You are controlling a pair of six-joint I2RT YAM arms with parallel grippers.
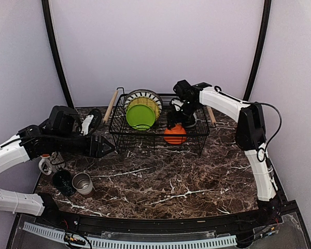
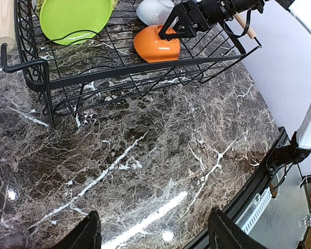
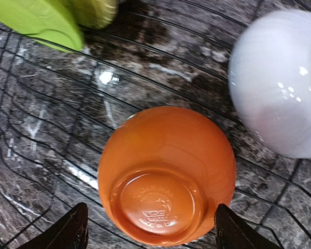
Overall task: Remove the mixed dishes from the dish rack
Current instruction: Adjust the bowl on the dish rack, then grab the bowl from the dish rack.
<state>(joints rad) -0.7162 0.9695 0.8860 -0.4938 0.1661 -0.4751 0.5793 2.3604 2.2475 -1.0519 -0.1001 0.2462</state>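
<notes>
The black wire dish rack (image 1: 145,140) stands at the back of the marble table. It holds an upside-down orange bowl (image 1: 174,135), a white bowl (image 3: 280,83), a lime-green plate (image 1: 140,115) and a yellow plate (image 1: 145,99) behind it. My right gripper (image 3: 150,231) is open and hovers inside the rack over the orange bowl (image 3: 166,174), its fingertips on either side of the bowl's base. My left gripper (image 2: 153,233) is open and empty above the table, left of the rack (image 2: 46,72). The orange bowl also shows in the left wrist view (image 2: 156,44).
On the table at the left stand a steel cup (image 1: 83,183), a dark mug (image 1: 62,181) and a pale patterned mug (image 1: 47,164). Wooden handles (image 1: 111,105) stick out from the rack's short sides. The table's front edge (image 1: 160,222) runs along the bottom.
</notes>
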